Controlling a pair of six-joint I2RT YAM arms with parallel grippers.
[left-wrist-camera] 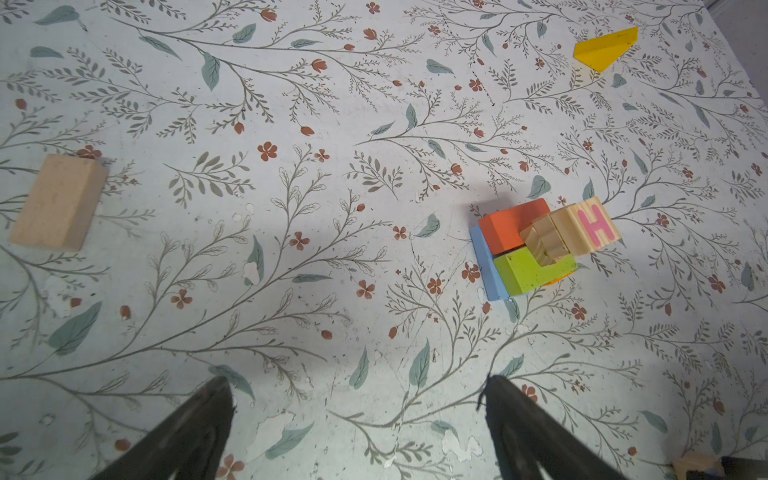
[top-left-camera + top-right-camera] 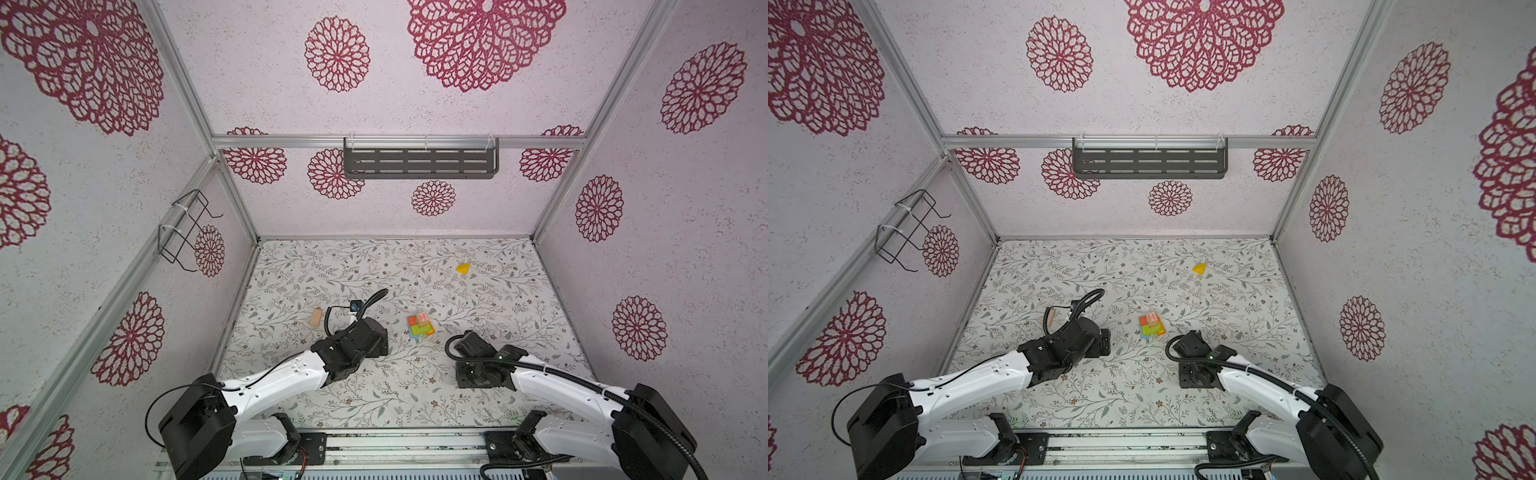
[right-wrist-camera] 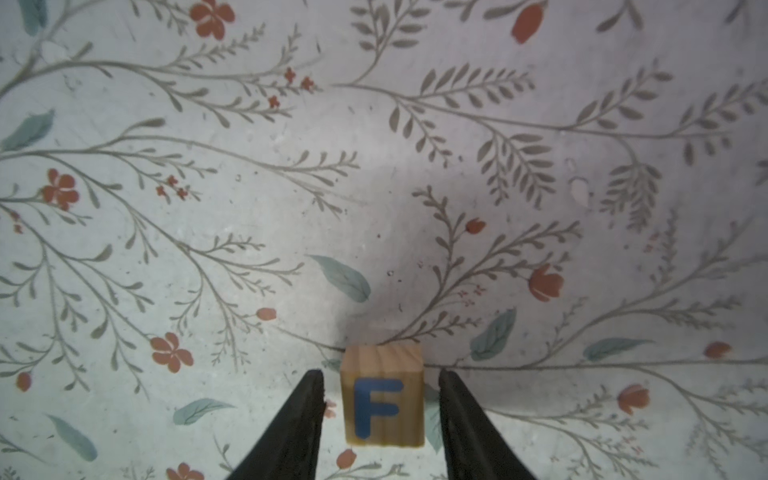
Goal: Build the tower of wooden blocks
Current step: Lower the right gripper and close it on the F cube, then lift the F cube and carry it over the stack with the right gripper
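Step in hand, by my reading: pickup. The right hand straddles the natural-wood cube lettered F at lower centre of the right wrist view, set narrow with a gap on each side. The left hand is wide and empty. Next it must close squarely, lift, and set the cube level on the blue, orange and lime-green block tower, mid-worktop in both top views.

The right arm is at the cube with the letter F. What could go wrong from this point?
1. The right gripper has its fingers either side of the F cube, with a gap on each side; closing unevenly could twist it.
2. The H cube on top of the wood block tower seems off-centre, so placing another cube there might topple it.
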